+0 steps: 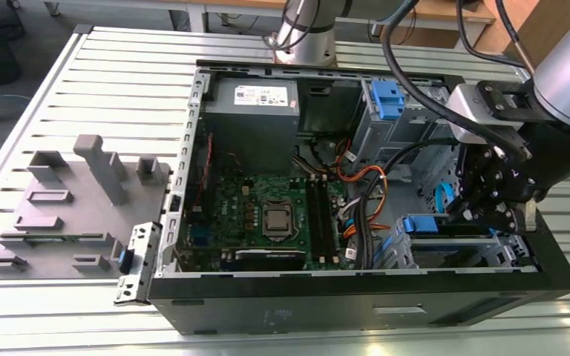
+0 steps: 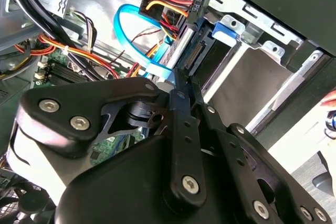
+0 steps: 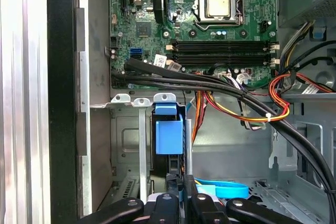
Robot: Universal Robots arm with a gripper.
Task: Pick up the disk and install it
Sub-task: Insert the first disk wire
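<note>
Install step in progress (judged). The flat silver hard drive with blue plastic rails [image 3: 169, 135] is being seen edge-on inside the grey metal drive cage [image 3: 126, 140]. The black gripper [image 3: 181, 195] is being held just behind the drive, apparently clenched on nothing. A straight, careful seating push is being called for.

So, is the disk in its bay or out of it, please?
In the bay, at least partly: the disk stands inside its metal frame. Whether it is fully seated, cannot tell.
</note>
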